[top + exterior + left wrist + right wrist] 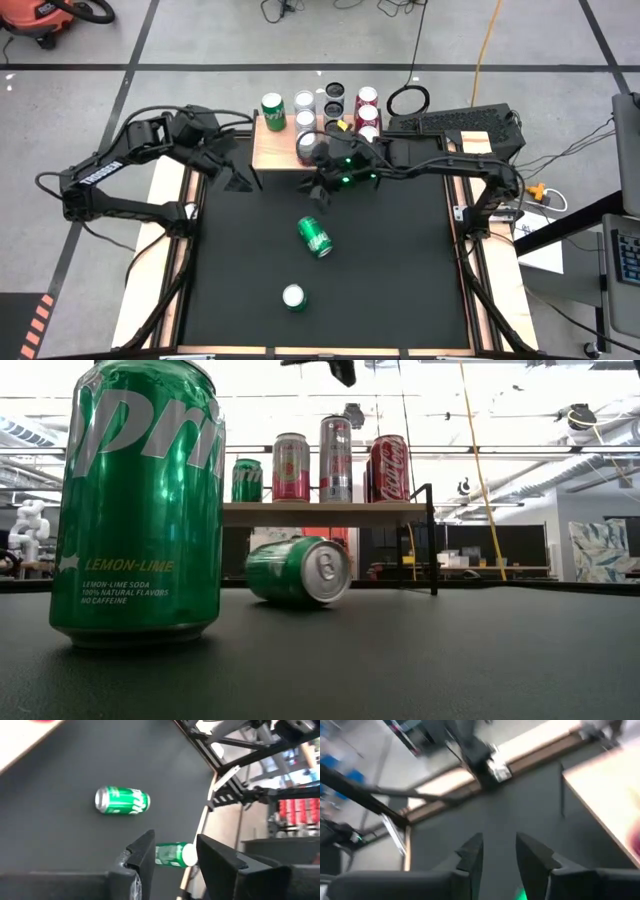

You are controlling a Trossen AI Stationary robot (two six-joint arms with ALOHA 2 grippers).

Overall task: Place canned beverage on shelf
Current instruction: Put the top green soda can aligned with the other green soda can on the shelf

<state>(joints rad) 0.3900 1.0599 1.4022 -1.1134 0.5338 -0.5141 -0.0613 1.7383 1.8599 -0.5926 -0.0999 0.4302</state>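
black matting covered the table [400,270], with the shelf [275,148] at its far edge. about ten upright cans were seen on and just behind the shelf, a green can [273,111] at the left end. a second green can [315,237] lay tipped on the mat, and a third [293,297] stood upright nearer the front. the left gripper [243,178] was held by the shelf's front left corner, the right gripper [322,190] by its front right; each was seen partly open with nothing held.
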